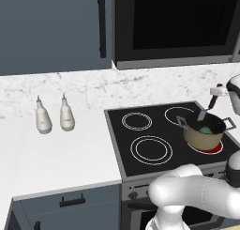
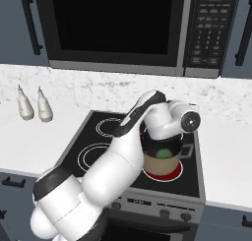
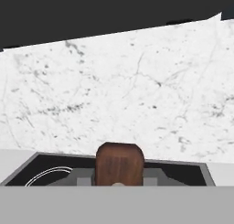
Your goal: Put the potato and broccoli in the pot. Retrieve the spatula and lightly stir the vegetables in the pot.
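Clearly the gripper [image 1: 214, 94] pinches the spatula [image 1: 207, 107] by its handle, whose blade dips into the pot [image 1: 205, 130] beneath the fingers beside the broccoli [image 1: 205, 128], the potato being hidden.

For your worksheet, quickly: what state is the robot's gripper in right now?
Gripper: shut on the spatula, blade down in the pot.

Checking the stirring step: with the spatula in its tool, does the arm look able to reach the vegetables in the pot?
Probably yes. The tool is shut on the spatula, whose blade already dips into the open pot beside the broccoli. Nothing covers the pot; the potato is not clearly visible.
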